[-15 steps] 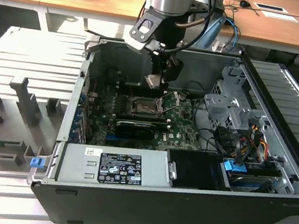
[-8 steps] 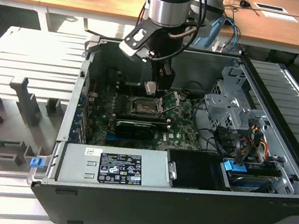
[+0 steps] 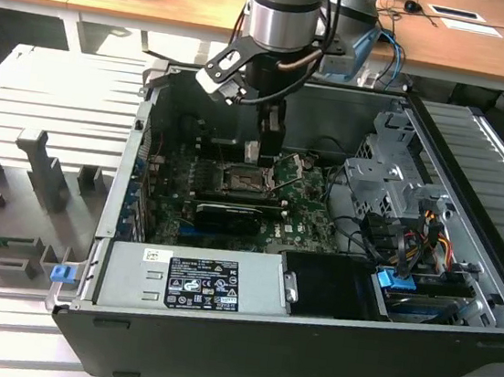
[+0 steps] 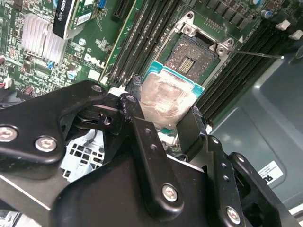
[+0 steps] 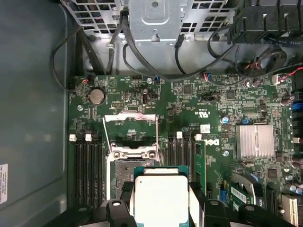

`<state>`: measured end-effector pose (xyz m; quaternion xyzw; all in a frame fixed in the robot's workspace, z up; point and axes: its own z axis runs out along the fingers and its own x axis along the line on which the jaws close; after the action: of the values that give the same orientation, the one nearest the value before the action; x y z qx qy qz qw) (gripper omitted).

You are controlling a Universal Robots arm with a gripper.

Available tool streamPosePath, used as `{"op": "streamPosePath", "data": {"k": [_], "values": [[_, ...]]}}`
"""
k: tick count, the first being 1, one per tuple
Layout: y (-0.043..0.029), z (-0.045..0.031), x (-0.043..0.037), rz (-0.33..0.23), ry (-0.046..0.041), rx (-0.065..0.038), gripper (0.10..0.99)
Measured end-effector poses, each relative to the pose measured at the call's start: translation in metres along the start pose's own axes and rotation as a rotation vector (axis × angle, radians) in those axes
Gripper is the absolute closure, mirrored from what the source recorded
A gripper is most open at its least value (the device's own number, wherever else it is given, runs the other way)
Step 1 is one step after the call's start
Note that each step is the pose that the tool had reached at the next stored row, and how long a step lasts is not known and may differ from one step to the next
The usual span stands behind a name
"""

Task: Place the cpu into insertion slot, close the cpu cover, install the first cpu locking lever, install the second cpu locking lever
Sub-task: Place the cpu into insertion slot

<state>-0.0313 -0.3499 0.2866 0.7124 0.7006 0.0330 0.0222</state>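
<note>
**Chip pinched in the fingers, socket open beneath**

I'm watching the gripper hang inside the computer case. Its two black fingers are set wide apart and clamped on the cpu, one on each of two opposite edges.

Both wrist views give me a good look at the chip. It is a small flat square with a dull silver-beige metal top, rounded corners and a smeary, scuffed sheen, sitting on a thin teal-green rim. It is held off the board, not seated.

In the first wrist view the cpu overlaps one edge of the insertion slot, a dark square of contacts in a black rim. The cpu cover stands swung open just beyond it, with green board showing through its window.

In the exterior view the gripper sits at about one o'clock from the insertion slot. The raised cpu cover is at two o'clock, and the grey power supply is at six.
</note>
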Motion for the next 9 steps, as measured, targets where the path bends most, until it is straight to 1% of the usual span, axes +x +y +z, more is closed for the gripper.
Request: {"op": "streamPosePath", "data": {"k": [2, 3, 5, 6, 7, 8, 9], "values": [[-0.0002, 0.0015, 0.0000, 0.000, -0.0001, 0.000, 0.545], [-0.0003, 0.0031, -0.0001, 0.011, -0.0008, 0.000, 0.545], [-0.0005, 0.0062, -0.0001, 0.078, -0.0061, -0.001, 0.545], [-0.0013, 0.0092, -0.0001, 0.098, -0.0076, -0.001, 0.545], [-0.0042, 0.0139, -0.0003, 0.101, -0.0078, -0.001, 0.545], [-0.0053, 0.0179, -0.0003, 0.088, -0.0068, -0.001, 0.545], [-0.0057, 0.0221, -0.0001, 0.047, -0.0036, -0.001, 0.545]]}}
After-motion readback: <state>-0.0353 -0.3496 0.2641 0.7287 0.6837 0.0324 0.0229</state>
